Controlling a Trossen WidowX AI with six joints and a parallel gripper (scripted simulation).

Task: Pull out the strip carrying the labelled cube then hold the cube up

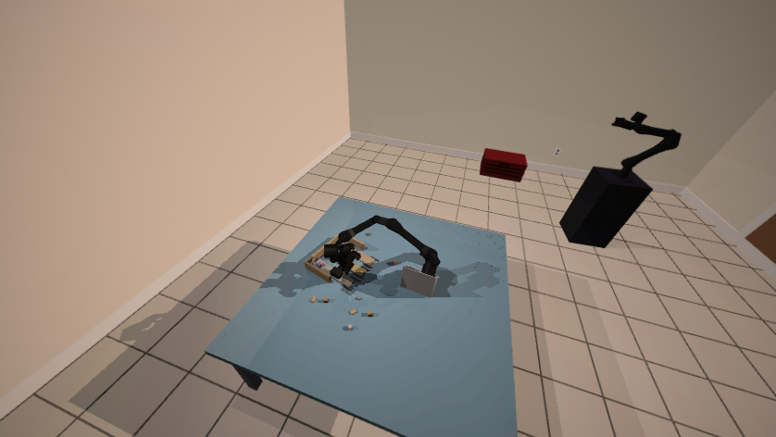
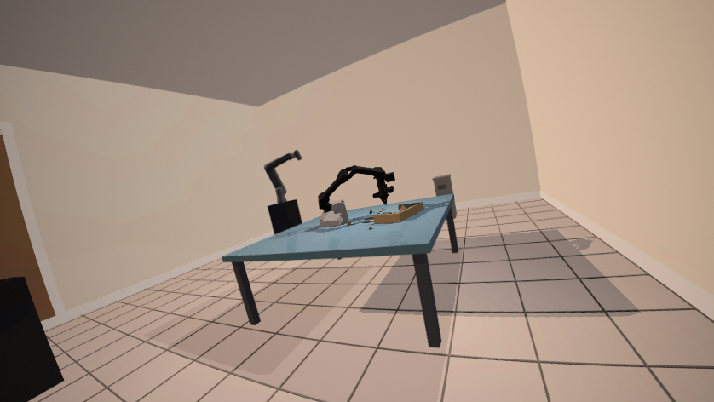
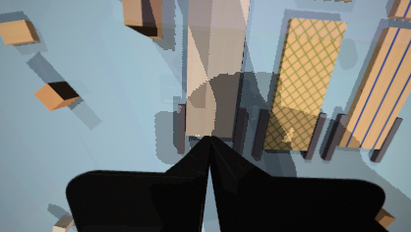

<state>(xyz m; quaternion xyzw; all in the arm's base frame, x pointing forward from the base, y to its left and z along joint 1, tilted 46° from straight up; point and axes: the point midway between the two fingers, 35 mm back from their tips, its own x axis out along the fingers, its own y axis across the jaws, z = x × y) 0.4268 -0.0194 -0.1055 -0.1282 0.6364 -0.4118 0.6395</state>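
In the wrist view three strips lie side by side on the blue table: a plain beige strip, a yellow cross-hatched strip and a blue-lined strip. Short dark guide bars flank their near ends. My gripper is shut, its tips together at the near end of the plain beige strip. I cannot tell if the tips pinch the strip. The strips run into a wooden tray. A pink cube shows in the tray; its label is too small to read.
Small wooden blocks lie scattered on the table to the left of the strips and in front of the tray. The arm's base stands mid-table. A red box and a black pedestal stand on the floor.
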